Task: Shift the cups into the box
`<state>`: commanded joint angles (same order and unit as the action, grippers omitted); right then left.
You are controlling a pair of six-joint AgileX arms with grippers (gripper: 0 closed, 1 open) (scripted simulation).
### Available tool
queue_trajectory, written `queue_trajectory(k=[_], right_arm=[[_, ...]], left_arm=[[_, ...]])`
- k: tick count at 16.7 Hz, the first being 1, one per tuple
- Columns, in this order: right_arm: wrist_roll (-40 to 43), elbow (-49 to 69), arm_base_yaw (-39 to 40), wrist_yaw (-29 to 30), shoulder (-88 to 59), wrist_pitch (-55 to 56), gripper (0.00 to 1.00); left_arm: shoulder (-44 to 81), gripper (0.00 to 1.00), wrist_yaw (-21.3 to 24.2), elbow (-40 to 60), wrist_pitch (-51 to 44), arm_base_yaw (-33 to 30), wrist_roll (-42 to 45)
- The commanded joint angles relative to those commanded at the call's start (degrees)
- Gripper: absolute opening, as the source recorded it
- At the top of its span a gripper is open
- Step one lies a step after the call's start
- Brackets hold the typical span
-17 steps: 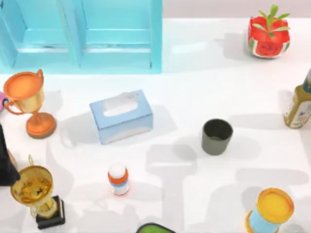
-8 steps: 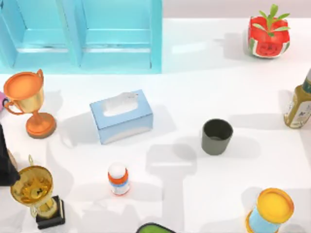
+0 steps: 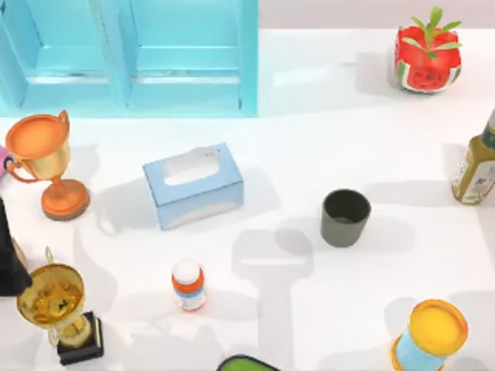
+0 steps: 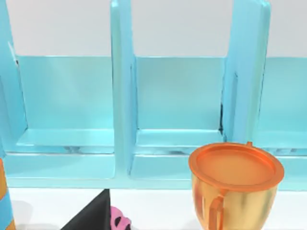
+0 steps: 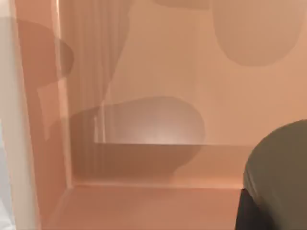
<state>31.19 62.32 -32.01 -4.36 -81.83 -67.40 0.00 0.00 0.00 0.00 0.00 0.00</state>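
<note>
One dark grey-green cup (image 3: 345, 218) stands upright on the white table, right of centre, with nothing touching it. In the right wrist view a second cup (image 5: 280, 172) of the same colour sits close to the camera, in front of the peach inner walls of the box (image 5: 144, 72). Whether that cup rests on the box floor or hangs above it, I cannot tell. A black part of my left arm (image 3: 9, 255) sits parked at the table's left edge, far from both cups.
A light-blue tissue box (image 3: 193, 185), a pill bottle (image 3: 188, 284), an orange trophy (image 3: 46, 162) and a gold trophy (image 3: 56, 309) stand left of the cup. A turquoise shelf (image 3: 131, 54) fills the back left. A watermelon pot (image 3: 427, 54), a bottle (image 3: 476, 166) and a yellow-lidded can (image 3: 433, 336) line the right.
The arm shadows on the table's lower right have slid away toward the bottom right corner. No object on the table has moved.
</note>
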Motion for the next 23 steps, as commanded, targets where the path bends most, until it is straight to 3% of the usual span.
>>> queue_trajectory(k=[7, 20, 23], right_arm=[[0.3, -4.0, -0.2, -0.1, -0.8, 4.1, 0.0], [0.3, -4.0, -0.2, -0.1, -0.8, 4.1, 0.98], [0.3, -4.0, -0.2, -0.1, -0.8, 4.1, 1.0]], left_arm=[[0.0, 1.0, 0.0, 0.0, 0.0, 0.0, 0.0], [0.0, 1.0, 0.0, 0.0, 0.0, 0.0, 0.0], [0.0, 1.0, 0.0, 0.0, 0.0, 0.0, 0.0]])
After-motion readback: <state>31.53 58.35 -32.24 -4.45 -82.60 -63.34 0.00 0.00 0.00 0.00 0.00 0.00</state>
